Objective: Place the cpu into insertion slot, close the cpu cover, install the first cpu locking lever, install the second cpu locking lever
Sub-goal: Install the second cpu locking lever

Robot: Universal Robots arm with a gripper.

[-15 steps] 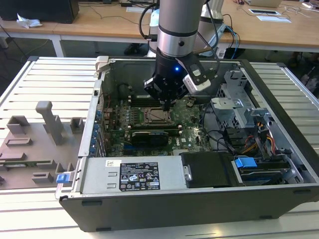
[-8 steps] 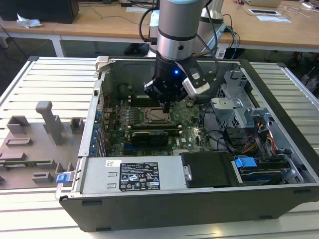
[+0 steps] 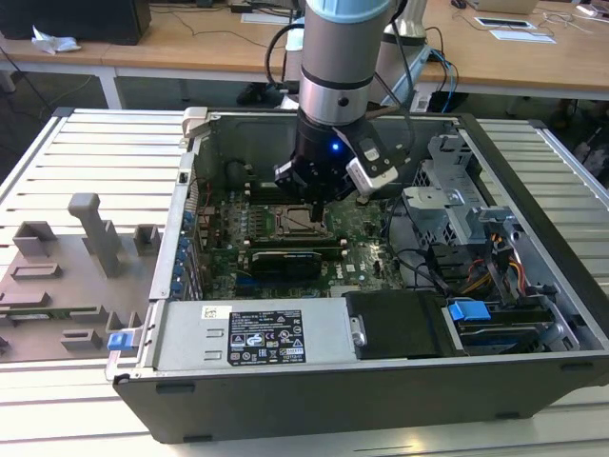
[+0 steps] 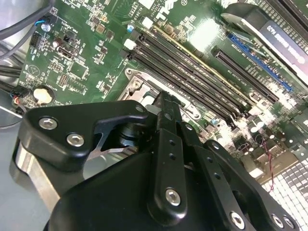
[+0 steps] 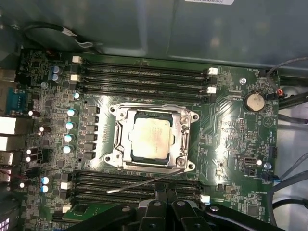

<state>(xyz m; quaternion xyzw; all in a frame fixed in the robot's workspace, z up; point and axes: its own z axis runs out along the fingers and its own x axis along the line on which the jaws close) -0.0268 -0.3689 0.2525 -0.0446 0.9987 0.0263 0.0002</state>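
I am looking down on the green motherboard from my station, and the insertion slot at its middle serves as my landmark. The cpu sits in it, a flat square with a dull, pale metal top that looks faintly brushed. Around the chip lies the cpu cover, a thin silvery frame with stepped, notched edges and screw bosses at its corners; it appears to lie down flat over the chip. A slim wire locking lever runs slanting just beside the slot's edge on the side toward the jaws, lying across the long black memory slots there, and it does not look latched. A second bank of those slots lies beyond the far edge. A round silver coin cell sits well off to one side of the slot. The gripper, matte black with bright screw heads, hangs close over the slot, its jaws drawn together at the tips with nothing between them. In the exterior view the arm reaches into the open grey computer case, which rests on a slatted table; the case walls stand near the arm. The power supply label is too small to read.
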